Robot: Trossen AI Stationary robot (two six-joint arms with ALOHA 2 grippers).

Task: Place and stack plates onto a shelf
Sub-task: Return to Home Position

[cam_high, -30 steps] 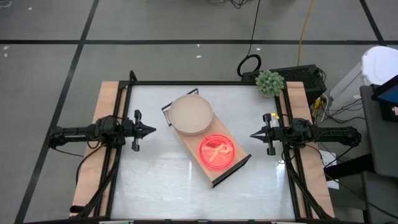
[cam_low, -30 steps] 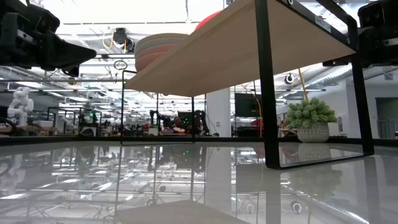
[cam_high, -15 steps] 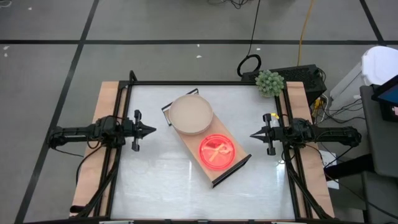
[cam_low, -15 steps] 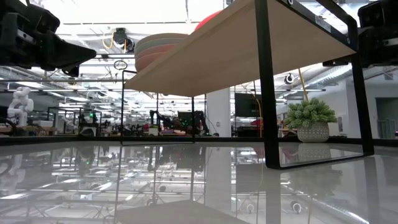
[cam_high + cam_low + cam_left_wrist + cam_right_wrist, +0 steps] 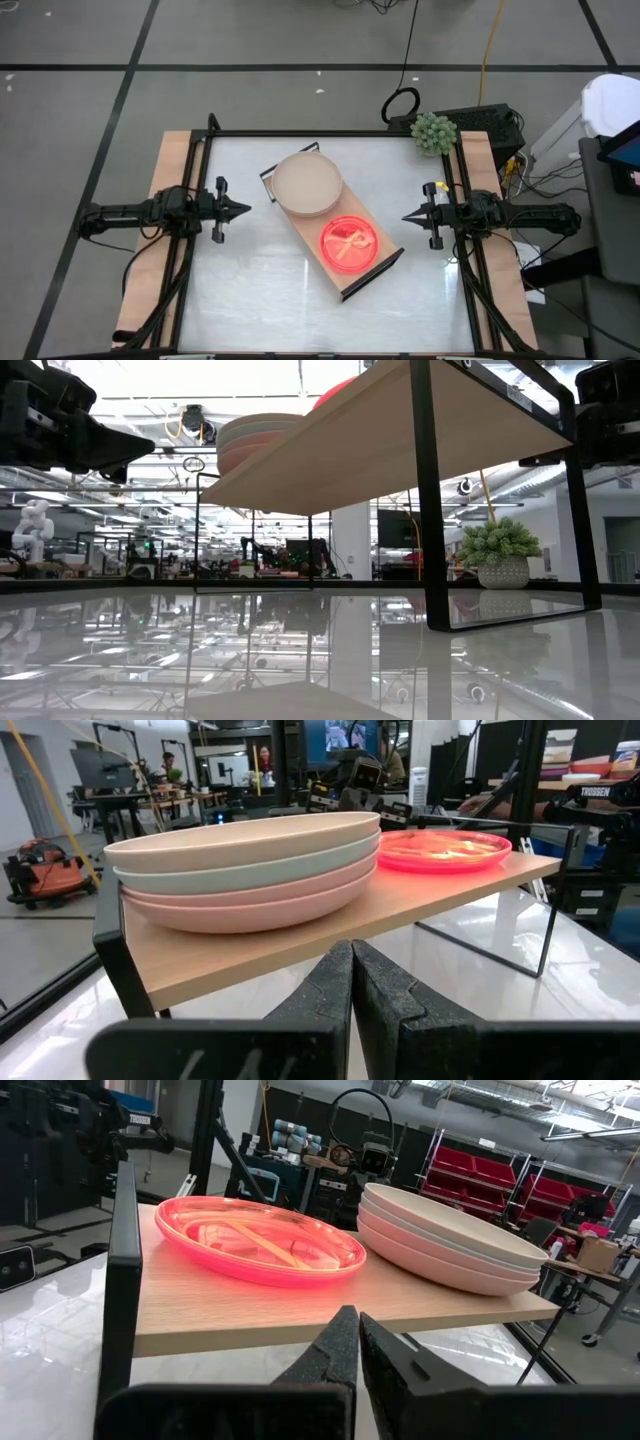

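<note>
On the shelf point(image 5: 368, 276), which sits diagonally at the centre of the worktop point(image 5: 250, 290), two stacks stand side by side. The large plates point(image 5: 307, 184), beige on top over grey-green and dusty-pink, occupy one end. The small plates point(image 5: 348, 242), translucent pink and orange, occupy the other. No plate is visible off the shelf. The left end effector point(image 5: 243, 210) hangs well apart from the shelf on the large-plate side, and the right end effector point(image 5: 408, 217) mirrors it beyond the small-plate end. Both have their fingers pressed together and hold nothing. Judgement: placement is complete and the homing step is in hand. The next move calls only for settling each arm in its rest pose, clear of the shelf.
</note>
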